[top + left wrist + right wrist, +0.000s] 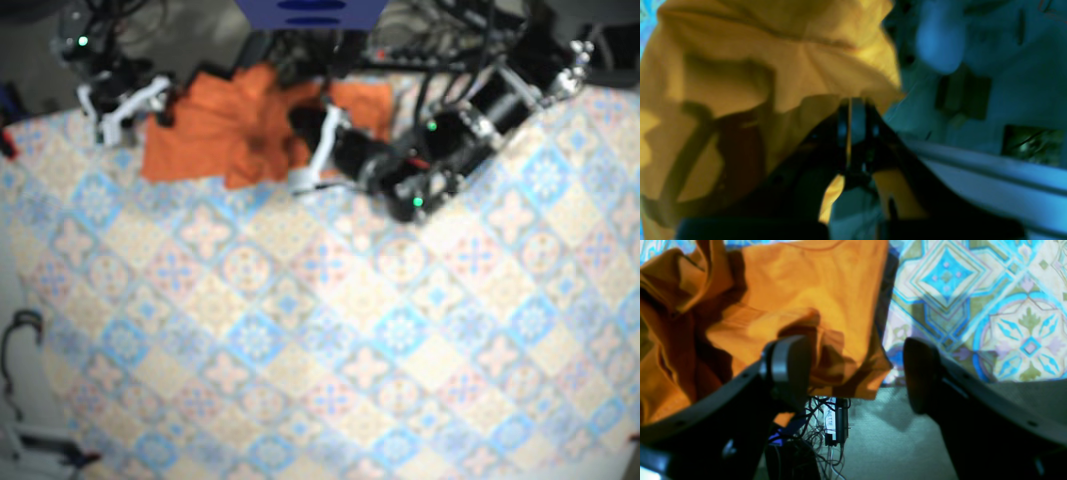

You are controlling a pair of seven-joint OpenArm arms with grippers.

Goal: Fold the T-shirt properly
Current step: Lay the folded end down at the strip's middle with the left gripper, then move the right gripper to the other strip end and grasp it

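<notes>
The orange T-shirt (215,130) lies crumpled at the far edge of the patterned table (300,330). In the base view my left gripper (306,168) rests at the shirt's right side. The left wrist view shows that gripper (850,126) shut, with a thin fold of the T-shirt (773,56) pinched between its jaws. My right gripper (125,100) hovers by the shirt's left edge. From the right wrist camera that gripper (855,373) stands open, and a corner of the T-shirt (813,290) hangs over the table edge just beyond the left finger (790,366).
A tangle of cables and a labelled black device (836,420) sit below the table edge over grey floor. A blue box (310,12) stands behind the shirt. The left arm's body (450,140) crosses the table's top right. A pale rail (990,166) runs beside the left gripper.
</notes>
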